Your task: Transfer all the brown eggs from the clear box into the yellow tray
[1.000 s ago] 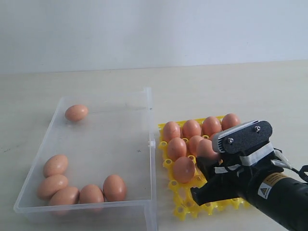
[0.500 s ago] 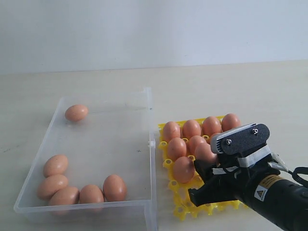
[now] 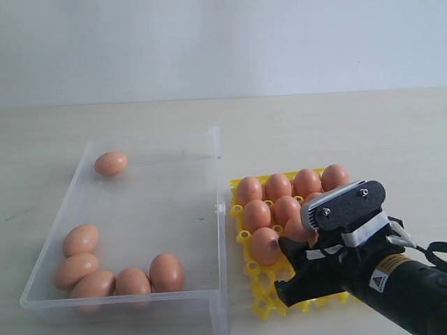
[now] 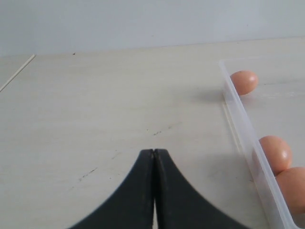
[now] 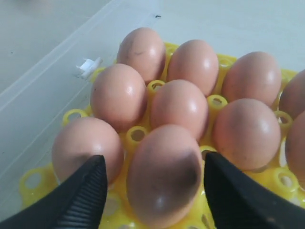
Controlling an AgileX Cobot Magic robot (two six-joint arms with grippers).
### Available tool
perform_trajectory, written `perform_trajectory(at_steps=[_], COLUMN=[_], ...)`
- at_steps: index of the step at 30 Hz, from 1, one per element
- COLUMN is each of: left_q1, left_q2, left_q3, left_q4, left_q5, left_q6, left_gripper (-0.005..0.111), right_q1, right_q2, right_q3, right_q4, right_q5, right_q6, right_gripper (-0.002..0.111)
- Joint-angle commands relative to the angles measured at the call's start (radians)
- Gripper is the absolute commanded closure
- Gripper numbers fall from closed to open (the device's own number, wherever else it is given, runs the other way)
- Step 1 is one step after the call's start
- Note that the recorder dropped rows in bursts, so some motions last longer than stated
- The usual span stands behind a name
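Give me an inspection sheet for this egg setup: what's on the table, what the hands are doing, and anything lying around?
Surface: pale table, a few faint scuffs.
Job's things: clear box holds six brown eggs; yellow tray beside it holds about ten more.
Clutter: nothing seen.
Hands: left hand shut, over the table beside the box; right hand open, fingers either side of an egg seated in the tray.
Cables: black cable loops behind the right hand.
Surroundings: plain pale wall.
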State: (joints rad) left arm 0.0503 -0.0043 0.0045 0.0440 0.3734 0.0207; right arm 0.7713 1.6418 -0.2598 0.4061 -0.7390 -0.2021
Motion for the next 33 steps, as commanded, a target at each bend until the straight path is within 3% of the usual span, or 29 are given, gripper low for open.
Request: perform_trajectory(at_steps=[1, 6, 9, 10, 14, 20, 26, 29, 33], left_q1=[0.002, 0.002, 0.002, 0.002, 0.002, 0.002, 0.002, 0.002, 0.002], left_q2=[0.004, 0.004, 0.004, 0.004, 0.004, 0.004, 0.004, 0.004, 0.004], left_q3=[-0.005, -0.005, -0.005, -0.005, -0.005, -0.005, -0.005, -0.005, -0.005], left_q4=[0.003, 0.003, 0.003, 0.003, 0.003, 0.003, 0.003, 0.003, 0.003], left_q5=[-0.005, -0.005, -0.005, -0.005, -0.005, -0.005, -0.005, -0.005, -0.005], left_q6=[0.001, 0.001, 0.001, 0.001, 0.001, 0.001, 0.001, 0.001, 0.001], left_gripper=[0.107, 0.107, 0.107, 0.107, 0.107, 0.107, 0.107, 0.107, 0.107], right_q1=[-0.004, -0.004, -0.004, -0.004, -0.004, 0.014, 0.061, 0.067, 0.067], right_q2=[-0.155, -0.462, -0.537, -0.531, -0.398, -0.108, 0.141, 0.256, 0.377], right_q3=[-0.007, -0.080, -0.226, -0.289, -0.521, -0.808, -1.038, -1.133, -1.233], right_q4=[0.092, 0.205, 0.221, 0.219, 0.216, 0.223, 0.324, 0.409, 0.464], right_q5=[0.064, 0.237, 0.504, 0.601, 0.893, 1.129, 1.247, 1.258, 1.237], right_q6=[-0.222, -0.414, -0.464, -0.466, -0.369, -0.172, -0.020, -0.011, 0.038], right_gripper=[0.052, 0.077, 0.105, 0.108, 0.108, 0.108, 0.107, 0.094, 0.065])
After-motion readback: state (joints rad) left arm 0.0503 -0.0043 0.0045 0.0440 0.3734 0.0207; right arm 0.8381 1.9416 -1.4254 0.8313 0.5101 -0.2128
